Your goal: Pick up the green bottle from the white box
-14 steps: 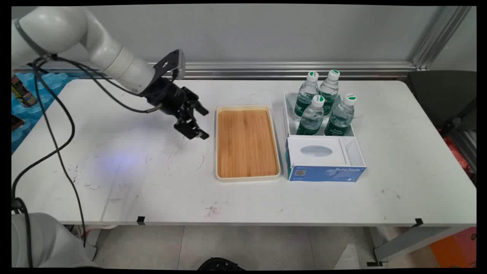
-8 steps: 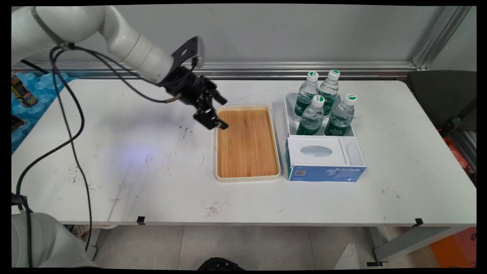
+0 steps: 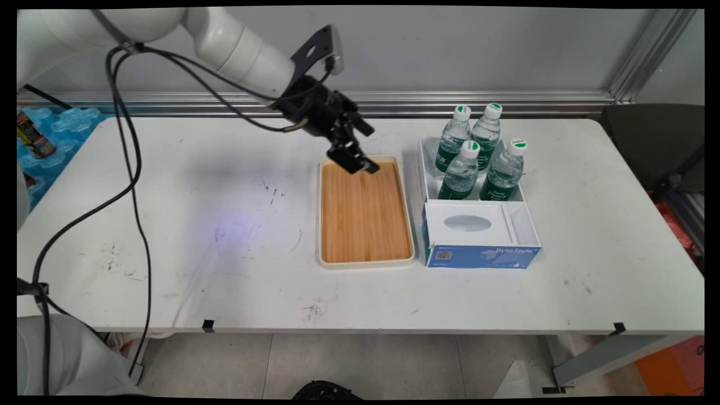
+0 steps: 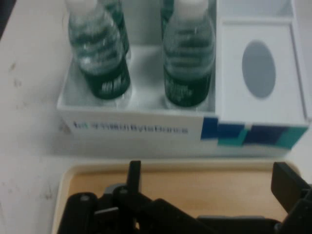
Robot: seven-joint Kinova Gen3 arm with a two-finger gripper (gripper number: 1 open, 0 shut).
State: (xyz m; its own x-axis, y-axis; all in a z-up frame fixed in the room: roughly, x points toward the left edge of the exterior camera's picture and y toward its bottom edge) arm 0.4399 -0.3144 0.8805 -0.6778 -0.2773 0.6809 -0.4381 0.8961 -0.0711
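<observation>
My black gripper [image 3: 368,149] hangs open and empty above the far end of a bamboo tray [image 3: 365,225] with a white rim. It points to the right, toward a white and blue box [image 3: 478,248]. Several green-labelled water bottles [image 3: 478,160] with white caps stand in the box's far compartment. In the hand view the gripper [image 4: 209,181] is over the tray [image 4: 97,183], with its two fingers [image 4: 134,171] apart. Beyond the tray stands the box [image 4: 146,129], with two bottles [image 4: 100,53] at its front. Nothing is between the fingers.
Black cables [image 3: 135,169] hang from the arm over the table's left part. A blue pack and a can [image 3: 31,135] lie past the left edge. A dark chair [image 3: 658,140] stands at the right. An aluminium rail [image 3: 450,101] runs along the back.
The gripper has travelled right and toward the far side, from the bare table left of the tray to above the tray's far end. It has stayed open. Nothing else moved.
</observation>
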